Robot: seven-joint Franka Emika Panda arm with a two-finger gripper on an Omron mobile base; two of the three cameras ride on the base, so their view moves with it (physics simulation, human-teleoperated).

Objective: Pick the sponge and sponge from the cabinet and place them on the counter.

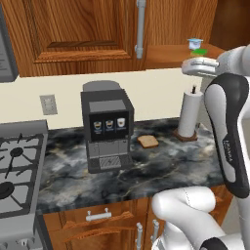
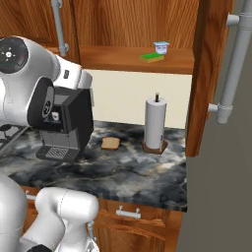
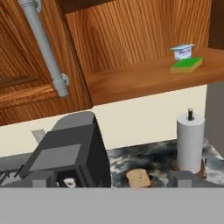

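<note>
Up and to the right of the pincer, the flat green-and-yellow sponge (image 3: 186, 65) lies on the reddish wooden cabinet shelf (image 3: 140, 81), just beside a small white cup (image 3: 183, 51). The pincer is apart. The reach seems underway; next it must rise toward the sponge.

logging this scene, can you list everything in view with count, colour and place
sponge: one visible, green over yellow, cabinet shelf
cup: one, white and blue, behind the sponge
cabinet: one, reddish-brown wood, open, above the counter
counter: one, dark marbled stone
coffee machine: one, dark grey, on counter
bread slice: one, tan, on counter
paper towel roll: one, white, on counter
stove: one, grey, left
fingers: grey tips, bottom of hand view
</note>
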